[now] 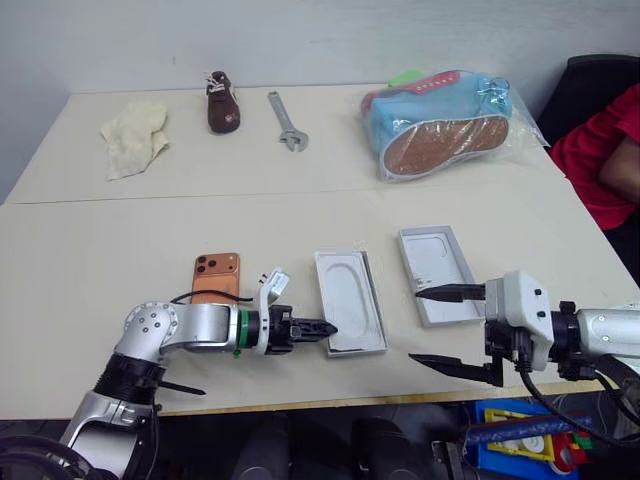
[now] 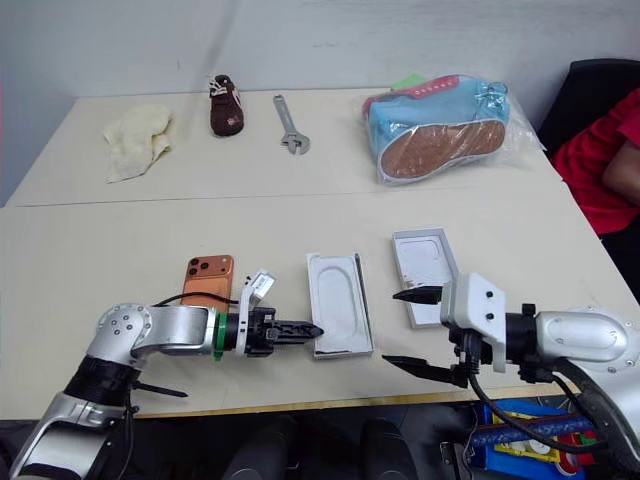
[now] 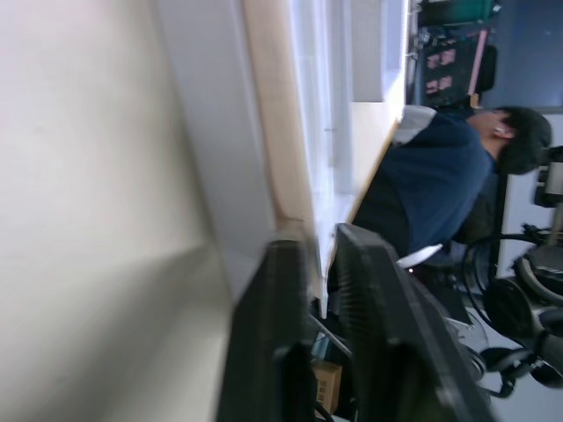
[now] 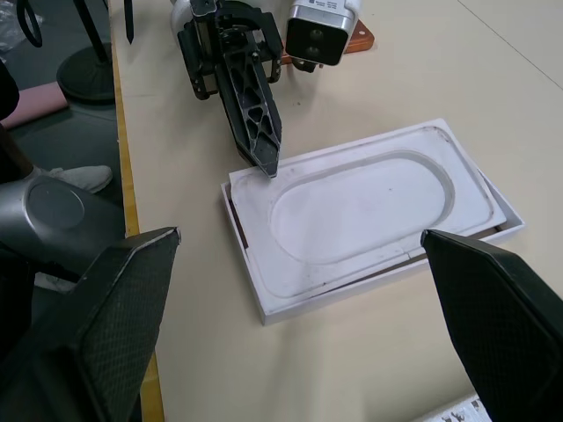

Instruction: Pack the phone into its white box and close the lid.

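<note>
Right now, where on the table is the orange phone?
In the left eye view, the phone lies flat on the near table, left of the white box, just behind the left arm.

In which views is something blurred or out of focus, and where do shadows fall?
Left wrist view: the end effector's fingers and the white edge beside them are smeared. Right wrist view: the white insert is sharp; the near fingers are soft. Left eye view: soft shadows beneath both arms on the table.

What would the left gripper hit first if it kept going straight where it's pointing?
Probably the white insert lying in the white box: the left gripper already points at its near corner, seemingly almost touching.
</note>
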Robot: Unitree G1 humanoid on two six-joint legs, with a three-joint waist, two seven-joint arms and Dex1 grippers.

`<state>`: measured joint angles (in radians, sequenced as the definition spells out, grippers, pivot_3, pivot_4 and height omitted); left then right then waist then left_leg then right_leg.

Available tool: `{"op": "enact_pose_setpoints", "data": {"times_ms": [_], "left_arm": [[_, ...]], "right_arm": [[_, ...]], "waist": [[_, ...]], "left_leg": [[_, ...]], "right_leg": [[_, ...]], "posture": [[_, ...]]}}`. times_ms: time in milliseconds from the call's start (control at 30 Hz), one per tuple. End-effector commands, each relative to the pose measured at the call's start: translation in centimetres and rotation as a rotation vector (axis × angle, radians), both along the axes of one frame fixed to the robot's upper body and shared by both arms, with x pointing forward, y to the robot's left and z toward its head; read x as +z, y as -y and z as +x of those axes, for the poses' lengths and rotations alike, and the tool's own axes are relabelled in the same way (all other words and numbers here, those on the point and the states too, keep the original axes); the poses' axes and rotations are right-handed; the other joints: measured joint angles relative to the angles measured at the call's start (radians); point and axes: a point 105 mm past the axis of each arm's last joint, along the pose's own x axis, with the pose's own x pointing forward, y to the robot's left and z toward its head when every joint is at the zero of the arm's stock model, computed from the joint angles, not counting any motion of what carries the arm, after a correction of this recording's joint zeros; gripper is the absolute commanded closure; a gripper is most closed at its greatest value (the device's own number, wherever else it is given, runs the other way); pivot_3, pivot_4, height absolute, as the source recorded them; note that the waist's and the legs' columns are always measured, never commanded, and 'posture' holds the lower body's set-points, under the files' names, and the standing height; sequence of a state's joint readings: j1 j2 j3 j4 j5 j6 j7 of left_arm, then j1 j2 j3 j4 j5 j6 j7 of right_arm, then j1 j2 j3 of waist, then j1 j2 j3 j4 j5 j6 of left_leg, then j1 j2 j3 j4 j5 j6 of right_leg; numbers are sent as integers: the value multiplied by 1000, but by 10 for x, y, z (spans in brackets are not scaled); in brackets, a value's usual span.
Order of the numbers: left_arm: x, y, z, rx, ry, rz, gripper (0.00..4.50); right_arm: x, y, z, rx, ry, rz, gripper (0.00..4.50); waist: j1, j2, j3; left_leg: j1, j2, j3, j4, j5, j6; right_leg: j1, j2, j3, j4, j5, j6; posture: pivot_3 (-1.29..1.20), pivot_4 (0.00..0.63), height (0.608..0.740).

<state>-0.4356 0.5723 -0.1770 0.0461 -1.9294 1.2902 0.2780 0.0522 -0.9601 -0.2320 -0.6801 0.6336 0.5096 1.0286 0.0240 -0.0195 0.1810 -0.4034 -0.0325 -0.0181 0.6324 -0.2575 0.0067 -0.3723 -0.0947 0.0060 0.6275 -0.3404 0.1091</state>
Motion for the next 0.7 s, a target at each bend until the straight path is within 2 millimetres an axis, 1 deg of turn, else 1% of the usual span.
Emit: {"op": "enact_pose_setpoints", "data": {"times_ms": [33, 267, 300, 367, 433, 467, 500, 567, 600, 700], "left_arm": [[11, -1, -1, -39, 46, -6, 2424], [41, -7, -6, -116, 167, -82, 216], [45, -7, -8, -132, 193, -88, 6], [52, -8, -12, -163, 258, -97, 6], [59, -12, -12, -181, 438, -61, 6], [61, -16, -9, -183, 579, -25, 6], [63, -19, -8, -204, 683, 0, 6], [62, -31, -6, -236, 814, 28, 0], [61, -34, -6, -249, 842, 34, 0], [63, -56, 4, -269, 1068, 127, 0]], "right_arm": [[4, -8, -3, 33, 29, 8, 0], [1, -13, 0, 54, 29, 10, 0], [1, -14, 1, 56, 30, 10, 0], [1, -16, 4, 57, 31, 9, 0], [1, -22, 11, 67, 40, -2, 0], [0, -26, 17, 64, 48, -13, 0], [0, -30, 21, 62, 54, -22, 0], [0, -40, 32, 62, 62, -20, 381], [1, -43, 35, 62, 62, -19, 560], [-3, -62, 52, 80, 69, -45, 1483]], "waist": [[0, 0, 0], [-1, 0, 0], [-1, 0, 0], [-1, 0, 0], [-6, 0, 0], [-9, 0, 0], [-16, 0, 0], [-23, 0, 0], [-22, 1, 1], [-25, 1, 1]], "left_leg": [[0, 0, 0, 0, 0, 0], [0, 0, 0, 0, 0, 0], [0, 0, 0, 0, 0, 0], [0, 0, 0, 0, 0, 0], [-1, 0, 0, -1, 0, 0], [-1, 0, 1, -1, 0, -1], [-1, 0, 1, -2, 1, -1], [0, 0, 2, -4, 1, -3], [0, 0, 2, -5, 2, -3], [-1, 1, 1, -6, 2, -3]], "right_leg": [[0, 0, 0, 0, 0, 0], [0, 0, 0, 0, 0, 0], [0, 0, 0, 0, 0, 0], [0, 0, 0, -1, 0, 0], [-1, 0, 0, -1, 0, 0], [-1, 0, 0, -1, 0, 0], [-1, 0, 1, -1, 0, -1], [-1, 1, 0, -2, -1, -2], [-2, 1, 0, -3, -1, -3], [-3, 0, 0, -4, -1, -3]], "posture": [[0, 150, 740], [0, 150, 740], [0, 150, 740], [0, 150, 740], [0, 150, 740], [0, 150, 740], [0, 150, 740], [0, 150, 740], [0, 150, 740], [0, 150, 740]]}}
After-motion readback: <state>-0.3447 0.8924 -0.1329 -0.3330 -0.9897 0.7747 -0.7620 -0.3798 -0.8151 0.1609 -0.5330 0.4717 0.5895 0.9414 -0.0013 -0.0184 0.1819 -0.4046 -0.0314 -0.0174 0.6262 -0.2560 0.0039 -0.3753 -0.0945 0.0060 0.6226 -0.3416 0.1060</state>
